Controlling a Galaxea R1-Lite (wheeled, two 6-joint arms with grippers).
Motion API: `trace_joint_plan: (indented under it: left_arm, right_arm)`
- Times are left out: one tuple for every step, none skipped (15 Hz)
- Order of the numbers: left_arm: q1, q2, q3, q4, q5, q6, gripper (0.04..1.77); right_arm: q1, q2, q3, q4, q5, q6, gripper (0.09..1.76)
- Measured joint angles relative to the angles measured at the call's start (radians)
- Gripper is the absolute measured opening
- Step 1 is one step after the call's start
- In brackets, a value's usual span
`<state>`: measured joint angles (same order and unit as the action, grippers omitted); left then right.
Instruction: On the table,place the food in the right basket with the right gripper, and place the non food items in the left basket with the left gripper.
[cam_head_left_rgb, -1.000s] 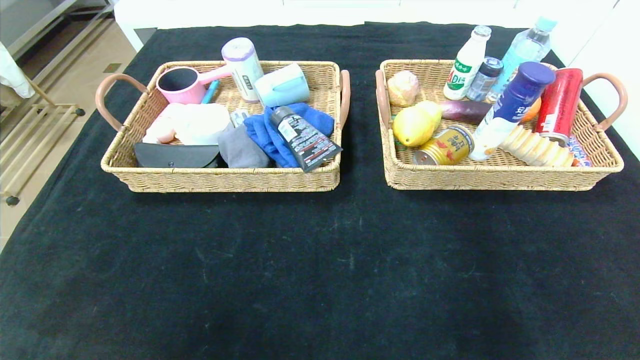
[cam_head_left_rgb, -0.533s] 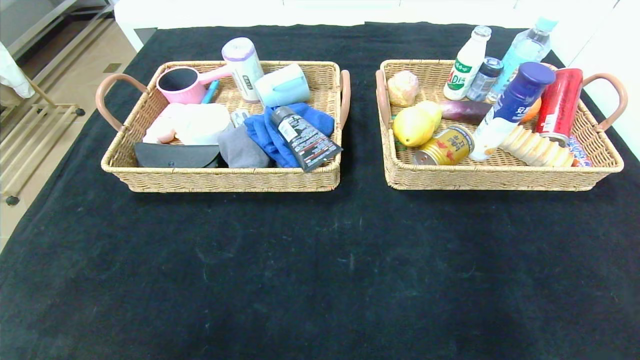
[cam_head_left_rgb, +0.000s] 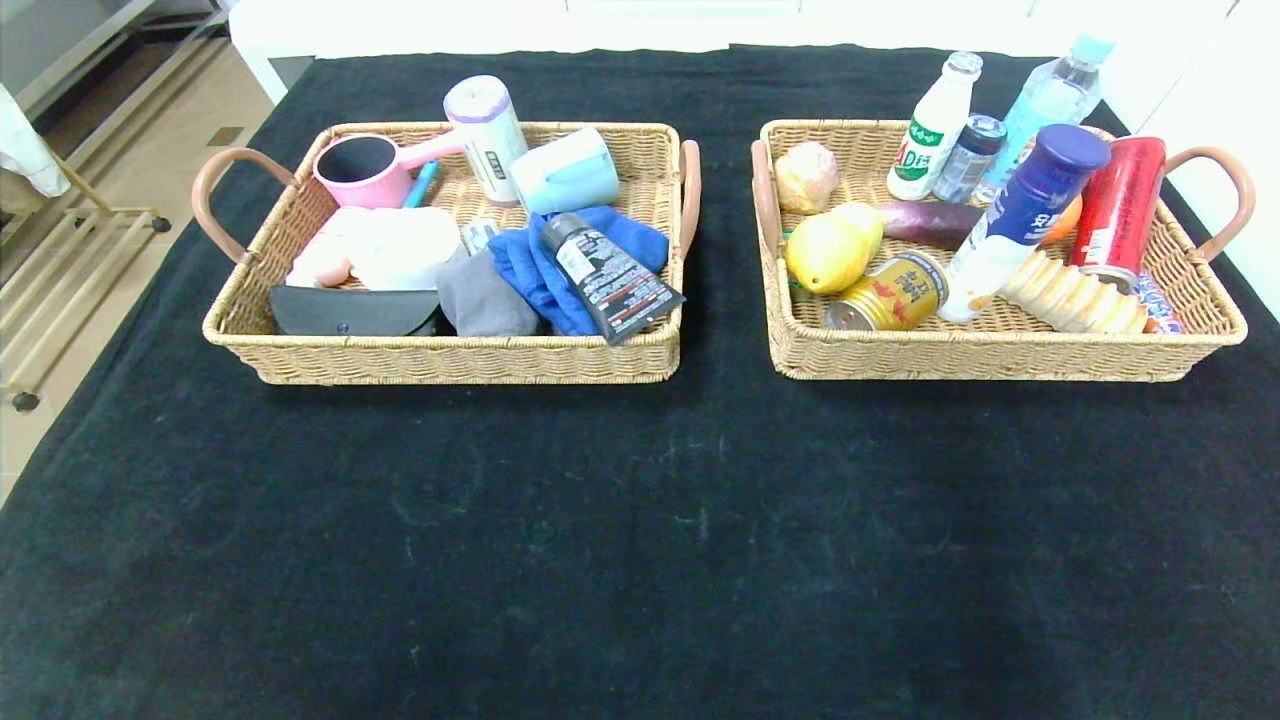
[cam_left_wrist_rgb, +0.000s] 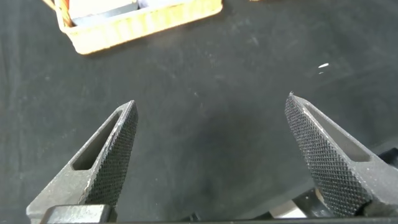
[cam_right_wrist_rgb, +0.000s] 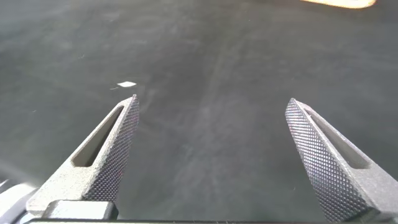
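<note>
On the black-clothed surface (cam_head_left_rgb: 640, 520) two woven wicker baskets sit side by side, apart. At left, the left wicker basket (cam_head_left_rgb: 450, 360) holds non-food items: a pink cup (cam_head_left_rgb: 355, 170), a blue cloth (cam_head_left_rgb: 545, 270), a grey tube (cam_head_left_rgb: 610, 278) and a black case (cam_head_left_rgb: 350, 312). At right, the right wicker basket (cam_head_left_rgb: 1000, 355) holds food: a yellow lemon (cam_head_left_rgb: 825, 250), a gold can (cam_head_left_rgb: 895, 292), a red can (cam_head_left_rgb: 1115, 212) and bottles. Both claws hang over bare cloth, released and holding nothing: the left claw (cam_left_wrist_rgb: 211, 158) with the corner of a wicker basket farther off, the right claw (cam_right_wrist_rgb: 211, 158) likewise spread wide.

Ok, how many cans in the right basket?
2: a yellow can lying near the front wall, and a red can leaning at the right end. Others could be hidden under the pile.
</note>
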<state>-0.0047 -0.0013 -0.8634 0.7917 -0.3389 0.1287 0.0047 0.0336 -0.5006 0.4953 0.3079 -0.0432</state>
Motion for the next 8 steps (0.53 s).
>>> trace_joint_plan:
  left_arm:
    - [0.000, 0.000, 0.043, -0.064, 0.016, -0.002, 1.72]
    - [0.000, -0.001, 0.108, -0.158, 0.037, -0.004, 1.72]
    - [0.000, -0.001, 0.183, -0.272, 0.061, -0.006, 1.72]
    - [0.000, -0.001, 0.272, -0.392, 0.086, -0.007, 1.72]
    - [0.000, -0.001, 0.375, -0.509, 0.116, -0.007, 1.72]
    - [0.000, -0.001, 0.469, -0.597, 0.144, -0.007, 1.72]
    - [0.000, -0.001, 0.552, -0.662, 0.170, -0.008, 1.72]
    - [0.000, -0.001, 0.626, -0.702, 0.194, -0.010, 1.72]
  right_arm:
    - [-0.001, -0.011, 0.041, -0.042, -0.058, 0.002, 1.71]
    - [-0.002, -0.020, 0.096, -0.110, -0.116, 0.010, 1.71]
    - [-0.003, -0.026, 0.154, -0.192, -0.163, 0.015, 1.71]
    - [-0.003, -0.029, 0.221, -0.287, -0.207, 0.017, 1.71]
    - [-0.003, -0.031, 0.292, -0.382, -0.242, 0.015, 1.71]
    - [-0.003, -0.032, 0.355, -0.449, -0.264, 0.008, 1.71]
    - [-0.003, -0.033, 0.409, -0.488, -0.279, -0.006, 1.71]
    - [-0.003, -0.034, 0.453, -0.501, -0.285, -0.029, 1.71]
